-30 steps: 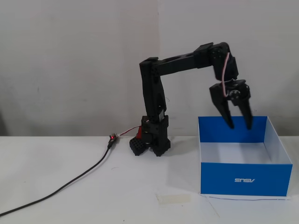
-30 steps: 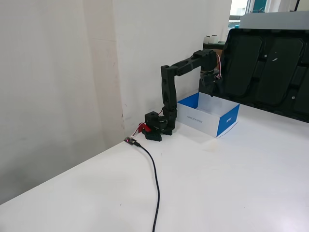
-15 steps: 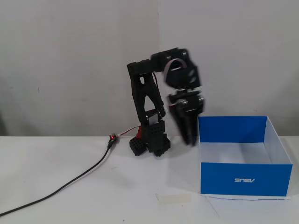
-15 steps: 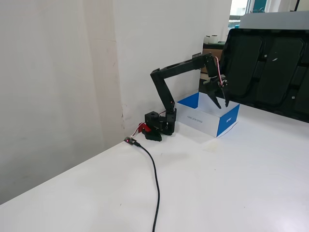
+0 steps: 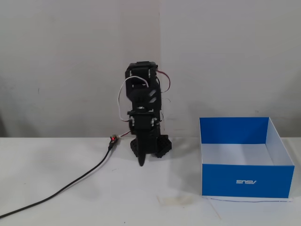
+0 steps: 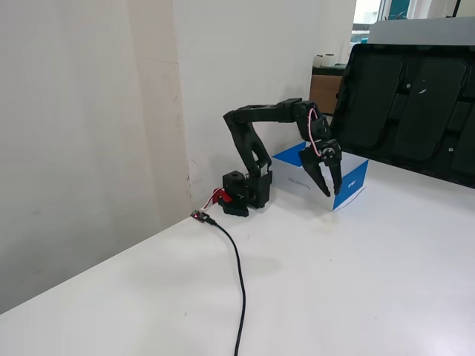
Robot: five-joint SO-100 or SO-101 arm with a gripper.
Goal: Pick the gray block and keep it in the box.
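hanging above the white table [image 5: 70, 160], the black two-finger gripper [image 6: 326, 190] points down with fingers closed, empty, just beside the open-top bright blue box [image 5: 247, 181].

Box [image 5: 246, 181]: rectangular, open-topped, bright blue and white both outside and inside, with a small white logo on its front wall, which reads upside down. Stands upright and flat on the white table toward the right edge in a fixed view; interior appears empty. In the other fixed view [image 6: 355, 178], it sits near the far edge, partly hidden.

Gray block: not visible in either view.
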